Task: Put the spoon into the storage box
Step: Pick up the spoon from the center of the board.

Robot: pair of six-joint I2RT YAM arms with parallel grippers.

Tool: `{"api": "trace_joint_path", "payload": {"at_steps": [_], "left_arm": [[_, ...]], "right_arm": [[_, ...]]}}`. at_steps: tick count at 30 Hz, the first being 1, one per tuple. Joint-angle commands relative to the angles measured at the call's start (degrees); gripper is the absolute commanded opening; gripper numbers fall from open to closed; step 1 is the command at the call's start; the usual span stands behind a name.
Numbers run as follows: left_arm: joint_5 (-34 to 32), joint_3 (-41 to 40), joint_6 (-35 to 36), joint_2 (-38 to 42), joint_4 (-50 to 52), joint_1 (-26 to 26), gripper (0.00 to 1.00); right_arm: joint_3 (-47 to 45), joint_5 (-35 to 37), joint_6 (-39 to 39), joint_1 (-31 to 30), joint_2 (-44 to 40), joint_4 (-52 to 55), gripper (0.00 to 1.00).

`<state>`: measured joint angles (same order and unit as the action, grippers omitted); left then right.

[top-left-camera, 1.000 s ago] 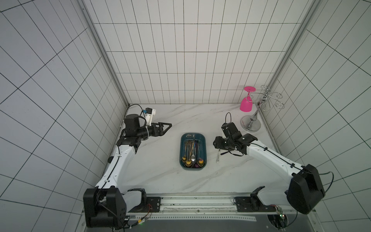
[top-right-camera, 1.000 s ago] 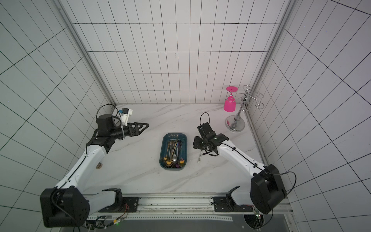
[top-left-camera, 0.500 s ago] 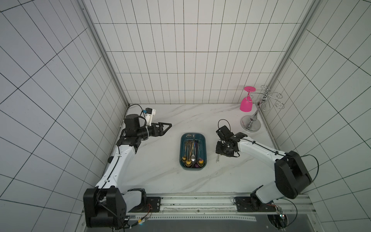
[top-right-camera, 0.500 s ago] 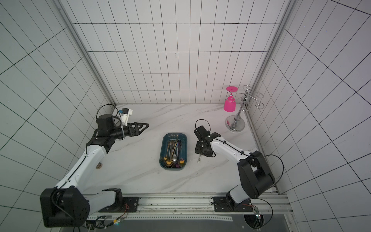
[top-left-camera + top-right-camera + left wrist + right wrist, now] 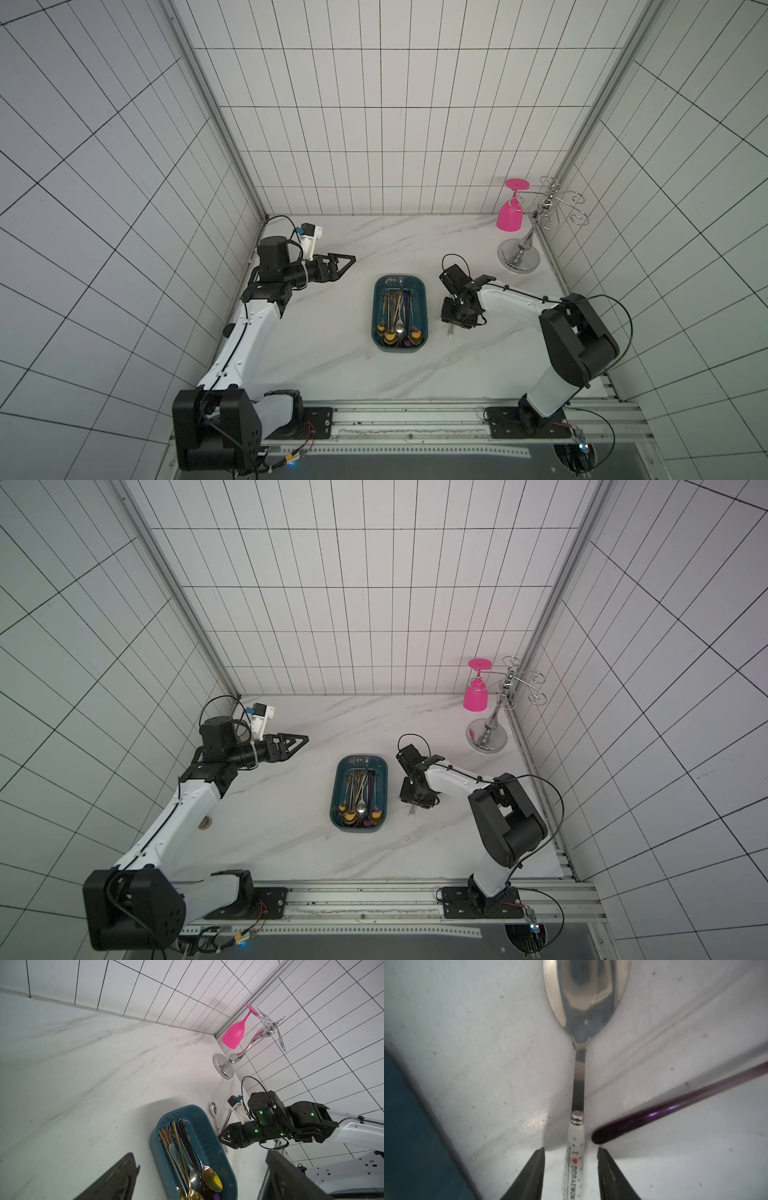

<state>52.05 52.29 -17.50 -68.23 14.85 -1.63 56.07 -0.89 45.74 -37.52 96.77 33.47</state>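
Note:
A spoon with a steel bowl and a white printed handle lies flat on the marble top, just right of the dark teal storage box. My right gripper is down over it, jaws astride the handle with a gap on each side, so it is open. In both top views only the handle's end shows under the right gripper. My left gripper hangs wide open and empty in the air left of the storage box. The spoon's bowl shows in the left wrist view.
Several gold, silver and purple spoons lie inside the box. A dark purple utensil handle lies on the table close beside the spoon. A chrome rack with a pink glass hanging upside down stands at the back right corner.
My right arm has swung in toward the box and come down over the spoon's handle, with its jaws narrowing. The left arm has not moved.

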Motion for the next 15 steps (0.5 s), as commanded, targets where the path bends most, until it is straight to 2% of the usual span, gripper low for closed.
{"api": "trace_joint_path", "payload": {"at_steps": [1, 4, 15], "left_arm": [[-0.56, 0.96, 0.84, 0.08, -0.04, -0.29, 0.99], [-0.74, 1.41, 0.80, -0.15, 0.20, -0.34, 0.99], [-0.77, 0.88, 0.95, 0.29, 0.00, -0.35, 0.99]], "right_arm": [[-1.02, -0.08, 0.02, -0.28, 2.36, -1.32, 0.40], [-1.08, 0.13, 0.01, -0.28, 3.15, -1.57, 0.36], [-0.76, -0.62, -1.80, -0.45, 2.17, -0.73, 0.03]]}}
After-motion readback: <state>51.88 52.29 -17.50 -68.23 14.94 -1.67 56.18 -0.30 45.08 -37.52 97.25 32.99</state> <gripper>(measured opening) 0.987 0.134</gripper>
